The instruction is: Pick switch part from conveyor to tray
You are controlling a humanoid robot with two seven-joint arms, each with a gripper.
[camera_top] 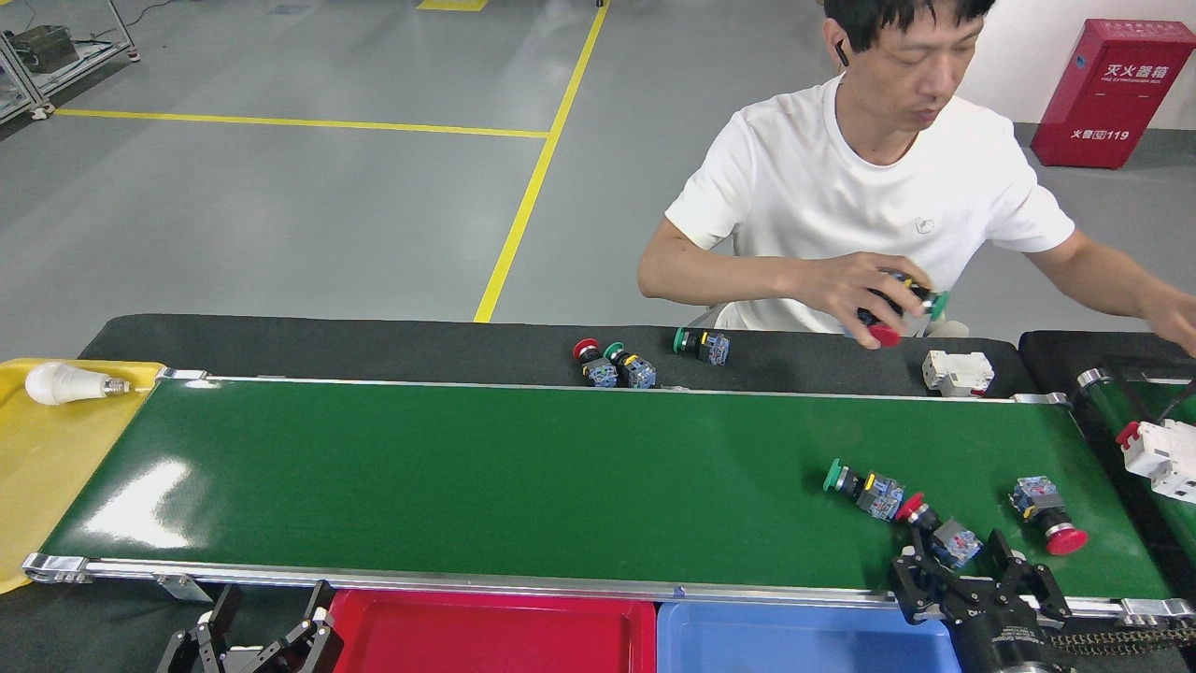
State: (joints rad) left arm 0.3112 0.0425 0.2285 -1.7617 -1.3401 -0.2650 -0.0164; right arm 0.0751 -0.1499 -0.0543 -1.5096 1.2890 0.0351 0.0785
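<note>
The right gripper (962, 561), jaws spread wide, is poised at the near rail of the glossy dark-green conveyor (467, 477) beside the red-capped switch part (939, 533), seemingly to straddle it; the left gripper (266, 622) is parked, jaws apart, beside the red plastic tray (486, 645).

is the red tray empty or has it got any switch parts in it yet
Empty in the part that shows: the red tray has only bare red floor, no parts. Its near edge is cut off by the view.

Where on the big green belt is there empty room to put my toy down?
The conveyor is bare from the yellow tray end to past its middle. Its right end is crowded: a green-capped switch, two red-capped switches and the right gripper.
</note>
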